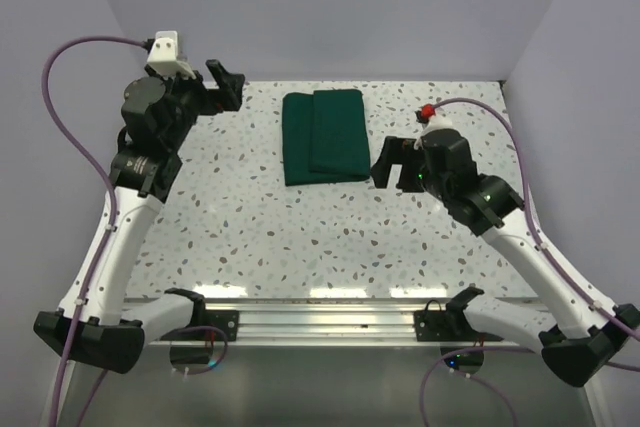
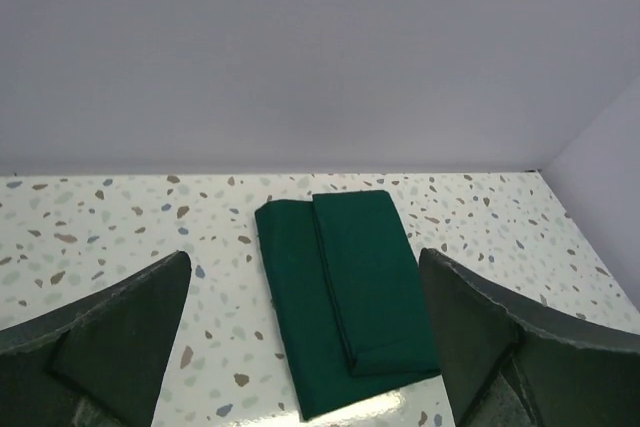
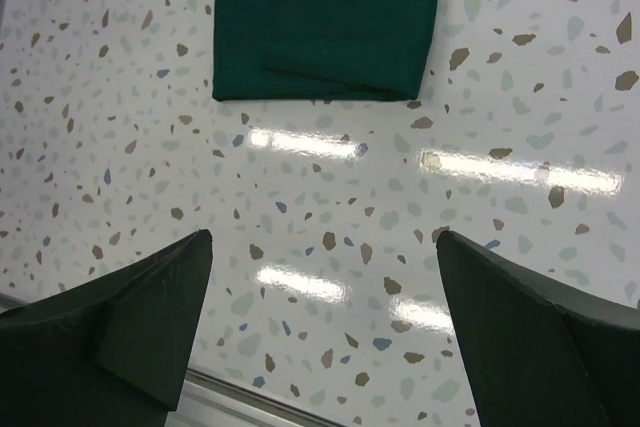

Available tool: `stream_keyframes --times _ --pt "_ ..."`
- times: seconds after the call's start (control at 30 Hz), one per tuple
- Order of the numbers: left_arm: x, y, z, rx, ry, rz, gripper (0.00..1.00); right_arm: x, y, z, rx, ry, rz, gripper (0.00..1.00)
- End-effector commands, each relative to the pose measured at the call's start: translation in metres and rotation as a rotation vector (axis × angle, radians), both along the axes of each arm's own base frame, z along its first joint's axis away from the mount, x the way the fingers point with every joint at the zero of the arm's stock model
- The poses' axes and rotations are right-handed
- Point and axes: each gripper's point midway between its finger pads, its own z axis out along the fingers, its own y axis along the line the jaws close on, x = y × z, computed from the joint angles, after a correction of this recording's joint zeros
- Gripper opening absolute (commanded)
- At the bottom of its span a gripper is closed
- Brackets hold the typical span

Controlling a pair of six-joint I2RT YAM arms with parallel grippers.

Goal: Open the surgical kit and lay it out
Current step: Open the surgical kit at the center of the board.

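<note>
- One green cloth bundle [image 1: 322, 137] shows in the overhead view. It lies folded flat on the bench [image 1: 300, 237] toward 12 o'clock, near the back wall [image 1: 330, 7].
- Two arms work here.
  - The left end effector [image 1: 226, 80] hangs at about 10 o'clock of the bundle, well apart from it. Its fingers are spread wide and empty.
  - The right end effector [image 1: 392, 162] sits at about 4 o'clock, just beside the bundle's near right corner. It too is spread wide and holds nothing.
- Overhead count: one bundle, two end effectors. No tray, scissors, forceps or tweezers show; whatever is inside is hidden by the cloth.
- Left wrist view:
  - The bundle runs from 12 down toward 6 o'clock, framed by two dark fingers [image 2: 110, 337] standing far apart.
  - One top flap [image 2: 375, 277] covers the bundle's right part, and its free edge runs lengthwise down the middle.
  - The step in hand looks like the first unfolding.
  - To do it well, pinch only that top layer, close to a corner of the free edge, and carry it over toward 3 o'clock.
  - Lift low and slowly so the bundle does not slide. The other end effector could press the far side to steady it.
- Right wrist view:
  - The bundle's near short end sits at 12 o'clock, with the flap's corner showing as a small step along that edge.
  - Two fingers [image 3: 120, 337] stand wide, with only speckled bench between them.
  - Count here: one bundle, one flap corner, two fingers.
</note>
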Motion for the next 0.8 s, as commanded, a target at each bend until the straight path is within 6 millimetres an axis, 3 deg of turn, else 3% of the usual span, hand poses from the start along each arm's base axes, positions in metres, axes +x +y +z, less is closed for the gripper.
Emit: stream_keyframes --times 0.0,0.03,0.07,0.1,0.13,0.17,0.23,0.33,0.37,0.4,0.43,0.47,0.53,0.6,0.63,0.7,0.73,0.77 --pt "-0.020 0.013 0.011 -0.103 0.061 0.074 1.00 0.020 0.005 0.037 0.028 -0.072 -0.039 0.98" --pt "-0.014 0.013 -0.030 -0.134 0.109 0.099 1.00 0.024 0.007 0.040 0.026 -0.077 -0.033 0.98" --pt "-0.020 0.010 -0.044 -0.194 0.099 0.085 1.00 0.033 0.014 0.033 0.006 -0.057 -0.021 0.98" --pt "-0.026 -0.018 -0.064 -0.182 0.097 -0.107 1.00 0.036 0.020 0.031 -0.003 -0.036 -0.001 0.98" --pt "-0.027 -0.033 -0.081 -0.203 0.067 -0.202 1.00 0.043 0.029 0.043 0.003 -0.042 0.020 0.98" --pt "-0.026 -0.040 -0.094 -0.236 0.122 -0.225 1.00 0.055 0.040 0.027 -0.041 0.010 0.051 0.95" --pt "-0.032 -0.052 -0.119 -0.320 0.215 -0.272 1.00 0.064 0.059 0.036 -0.056 0.021 0.097 0.93" --pt "-0.035 -0.050 -0.151 -0.338 0.309 -0.236 1.00 0.092 0.079 0.023 -0.126 0.067 0.102 0.93" --pt "-0.029 -0.047 -0.170 -0.310 0.376 -0.201 1.00 0.102 0.085 -0.012 -0.205 0.160 0.112 0.94" --pt "-0.035 -0.047 -0.193 -0.271 0.481 -0.200 0.97 0.112 0.095 0.005 -0.203 0.127 0.119 0.93" --pt "-0.032 -0.048 -0.194 -0.209 0.485 -0.225 0.88 0.124 0.092 -0.004 -0.263 0.138 0.088 0.93" --pt "-0.031 -0.049 -0.210 -0.184 0.545 -0.224 0.84 0.125 0.091 -0.015 -0.309 0.181 0.086 0.93" --pt "-0.033 -0.047 -0.221 -0.145 0.576 -0.228 0.78 0.146 0.106 -0.036 -0.346 0.213 0.093 0.93" --pt "-0.034 -0.041 -0.221 -0.132 0.562 -0.195 0.78 0.153 0.115 -0.043 -0.366 0.231 0.100 0.93" --pt "-0.035 -0.040 -0.221 -0.124 0.557 -0.192 0.78 0.157 0.123 -0.066 -0.394 0.272 0.111 0.93" --pt "-0.039 -0.036 -0.216 -0.118 0.538 -0.183 0.79 0.160 0.134 -0.076 -0.408 0.276 0.130 0.92" --pt "-0.041 -0.035 -0.216 -0.113 0.537 -0.181 0.79 0.162 0.141 -0.094 -0.425 0.301 0.146 0.92" --pt "-0.042 -0.034 -0.214 -0.110 0.531 -0.179 0.79 0.163 0.146 -0.100 -0.425 0.302 0.153 0.92"
